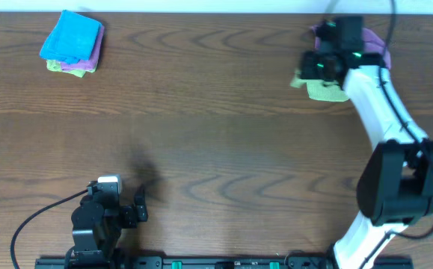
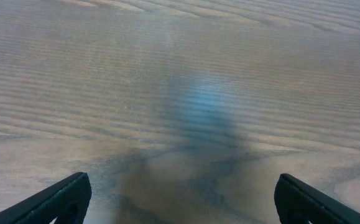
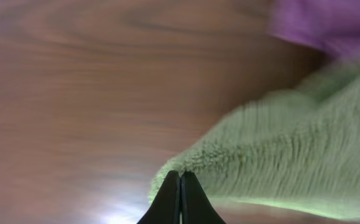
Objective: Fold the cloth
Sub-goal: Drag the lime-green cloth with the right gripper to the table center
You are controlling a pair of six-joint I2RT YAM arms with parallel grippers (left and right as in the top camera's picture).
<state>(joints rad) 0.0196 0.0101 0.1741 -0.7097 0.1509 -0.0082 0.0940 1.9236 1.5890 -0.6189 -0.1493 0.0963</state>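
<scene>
The lime-green cloth [image 1: 325,91] lies bunched at the far right of the table, partly under my right arm. In the right wrist view the cloth [image 3: 285,162] fills the lower right, and its fuzzy edge meets my fingertips. My right gripper [image 3: 180,178] is shut, pinching that edge; in the overhead view the right gripper [image 1: 311,72] sits over the cloth's left end. My left gripper [image 1: 137,205] rests near the front left, open and empty, its fingers wide apart in the left wrist view [image 2: 186,202] above bare wood. The white tag is not visible.
A purple cloth [image 1: 375,43] lies just behind the green one and also shows in the right wrist view [image 3: 326,22]. A stack with a bright blue folded cloth [image 1: 70,36] on top sits at the far left. The wooden table [image 1: 216,142] spans the view.
</scene>
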